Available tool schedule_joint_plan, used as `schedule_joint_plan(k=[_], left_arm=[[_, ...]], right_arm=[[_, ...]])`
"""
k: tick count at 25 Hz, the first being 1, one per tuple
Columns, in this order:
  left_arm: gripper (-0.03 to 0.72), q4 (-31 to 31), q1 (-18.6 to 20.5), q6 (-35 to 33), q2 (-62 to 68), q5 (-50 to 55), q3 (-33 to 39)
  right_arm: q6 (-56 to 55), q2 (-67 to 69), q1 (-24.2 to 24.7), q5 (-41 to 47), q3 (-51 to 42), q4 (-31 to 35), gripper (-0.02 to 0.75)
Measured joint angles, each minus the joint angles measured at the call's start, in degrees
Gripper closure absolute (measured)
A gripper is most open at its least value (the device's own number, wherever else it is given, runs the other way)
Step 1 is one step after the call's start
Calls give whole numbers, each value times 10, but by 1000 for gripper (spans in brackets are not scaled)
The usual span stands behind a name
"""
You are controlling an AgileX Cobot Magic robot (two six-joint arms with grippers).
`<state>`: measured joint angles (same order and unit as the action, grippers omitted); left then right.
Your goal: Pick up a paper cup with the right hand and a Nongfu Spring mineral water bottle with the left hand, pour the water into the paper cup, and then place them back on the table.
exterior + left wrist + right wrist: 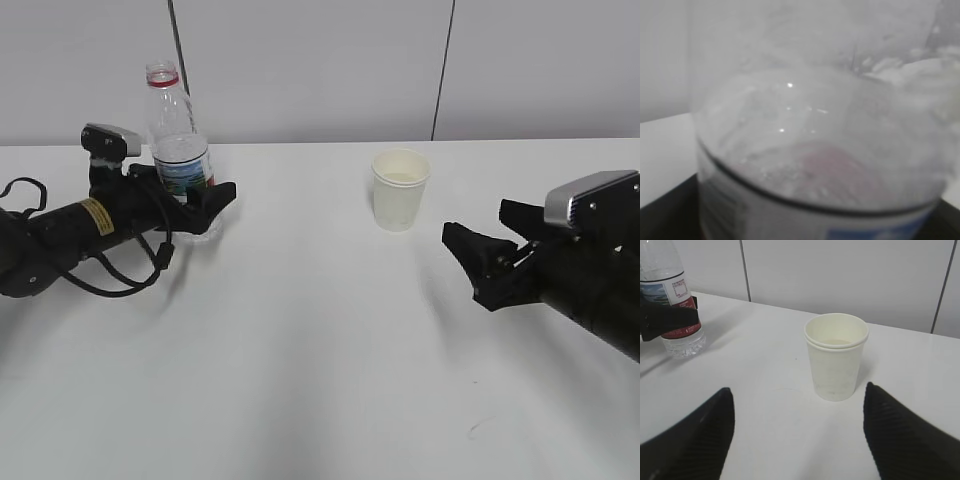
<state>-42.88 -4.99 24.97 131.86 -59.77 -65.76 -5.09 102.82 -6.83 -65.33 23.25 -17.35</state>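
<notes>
The Nongfu Spring bottle (180, 130) stands upright and capless on the table at the back left, with a little water at its foot (682, 345). My left gripper (205, 190) lies level around its label, one finger (670, 320) crossing in front. In the left wrist view the bottle (815, 150) fills the picture, and dark fingers (665, 210) show just outside its sides. The paper cup (400, 190) stands alone at mid-table, with liquid inside (836, 343). My right gripper (475, 220) is open and empty, a short way in front of the cup (836, 357).
The white table (300, 350) has a small dark scratch (480, 428) near the front right. A grey panelled wall (320, 60) runs along its far edge. Black cables (120, 275) loop under the left arm.
</notes>
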Motion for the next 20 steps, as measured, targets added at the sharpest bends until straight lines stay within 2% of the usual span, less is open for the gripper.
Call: schedule_joint_plan(k=[4,11,20], left_arm=[[101,3,4,0,0,-5,28],[100,7,39,-3,-8,-48,85],[100,28,44,-46,-93,-53,194]], right_arm=[[0,0,0,0,0,-5,144],[0,0,0,0,0,-10,144],[0,0,0,-1,0,-14,144]])
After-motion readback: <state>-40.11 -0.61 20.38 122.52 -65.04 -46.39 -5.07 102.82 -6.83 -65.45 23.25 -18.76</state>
